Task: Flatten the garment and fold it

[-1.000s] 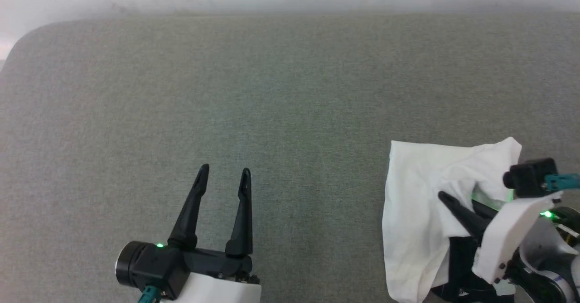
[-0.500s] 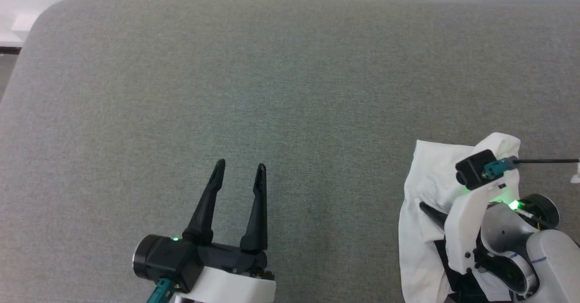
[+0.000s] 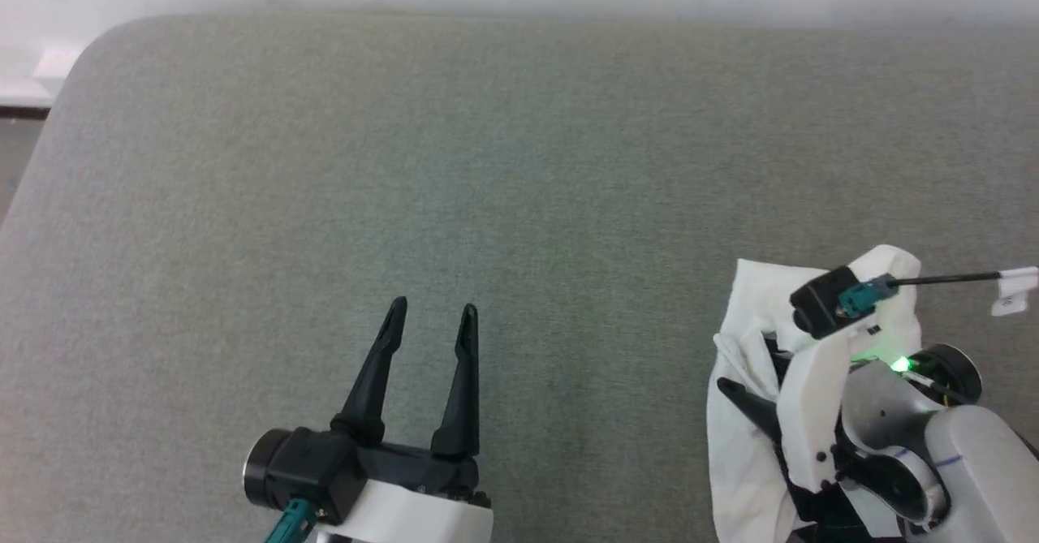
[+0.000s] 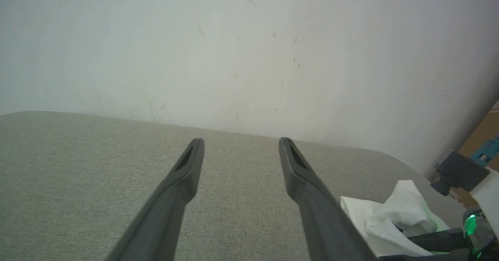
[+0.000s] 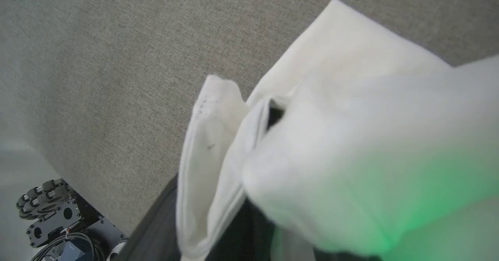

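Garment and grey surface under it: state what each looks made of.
Garment: soft white cloth, probably cotton jersey, matte; it bunches in limp folds with a stitched hem. Grey surface: woven fabric covering, matte, fine speckled weave visible; padding beneath cannot be told.

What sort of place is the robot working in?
Probably an indoor robot test room: a grey fabric-covered surface against a bare, scuffed white wall, the garment crumpled on it, and a wheeled base past its edge.
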